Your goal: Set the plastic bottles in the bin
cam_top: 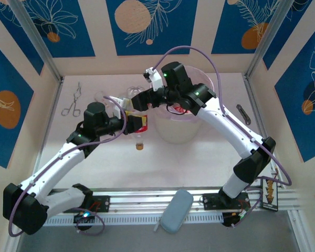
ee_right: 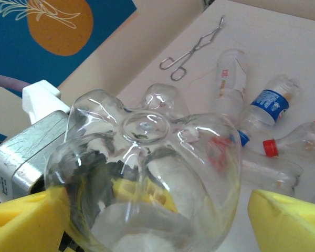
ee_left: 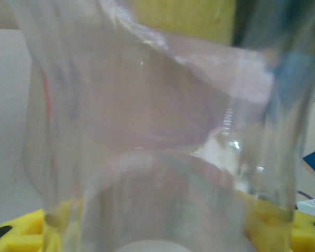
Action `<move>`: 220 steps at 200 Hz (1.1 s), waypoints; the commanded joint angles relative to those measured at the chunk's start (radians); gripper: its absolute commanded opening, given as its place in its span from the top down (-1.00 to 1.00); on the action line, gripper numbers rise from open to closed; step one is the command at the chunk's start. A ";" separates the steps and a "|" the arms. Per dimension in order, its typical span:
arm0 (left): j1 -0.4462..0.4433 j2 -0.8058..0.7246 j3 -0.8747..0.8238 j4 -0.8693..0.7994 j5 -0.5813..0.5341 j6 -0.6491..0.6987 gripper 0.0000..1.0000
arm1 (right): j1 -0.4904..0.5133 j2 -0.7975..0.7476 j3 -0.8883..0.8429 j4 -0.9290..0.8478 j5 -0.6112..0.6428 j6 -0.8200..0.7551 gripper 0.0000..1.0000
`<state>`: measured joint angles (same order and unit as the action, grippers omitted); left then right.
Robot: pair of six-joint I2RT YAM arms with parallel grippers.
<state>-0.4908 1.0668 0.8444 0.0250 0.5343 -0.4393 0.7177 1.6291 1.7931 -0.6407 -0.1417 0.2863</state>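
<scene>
Thin metal forceps (cam_top: 72, 102) lie at the far left of the pale counter (cam_top: 94, 163). A clear, creased plastic bottle (cam_top: 138, 125) with a red label is clamped by the left gripper (cam_top: 130, 119), its yellow fingers (ee_left: 21, 233) pressed to the walls; the bottle is apparently held off the counter. Its lobed base is flanked by the right gripper (ee_right: 152, 215), whose fingers (ee_right: 283, 220) are spread wide, one clear of it. Loose bottles (ee_right: 270, 100) lie beyond. The round, translucent pinkish bin (cam_top: 173, 134) stands just to the right.
</scene>
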 commanded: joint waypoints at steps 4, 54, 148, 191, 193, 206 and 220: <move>0.014 -0.015 0.019 0.095 0.086 -0.028 0.52 | -0.025 0.017 -0.010 0.018 -0.088 0.004 -0.74; 0.020 0.000 0.010 0.212 0.163 -0.110 0.55 | -0.052 0.029 -0.036 0.057 -0.158 0.017 -0.72; 0.020 0.034 0.007 0.319 0.226 -0.164 0.54 | -0.086 0.069 -0.044 0.124 -0.282 0.034 -0.56; 0.021 0.041 0.008 0.324 0.228 -0.161 0.04 | -0.088 0.071 -0.039 0.128 -0.274 0.027 -0.31; 0.022 0.040 0.008 0.322 0.226 -0.160 -0.02 | -0.088 0.069 -0.039 0.129 -0.272 0.026 -0.30; 0.021 0.032 0.004 0.312 0.215 -0.149 -0.35 | -0.089 0.060 -0.041 0.131 -0.250 0.022 -0.27; 0.026 0.018 -0.001 0.293 0.202 -0.135 -0.65 | -0.093 0.052 -0.043 0.131 -0.226 0.020 -0.25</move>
<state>-0.4721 1.1248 0.8387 0.2317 0.6991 -0.6277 0.6373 1.6756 1.7645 -0.4854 -0.4370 0.3172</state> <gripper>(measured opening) 0.740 0.658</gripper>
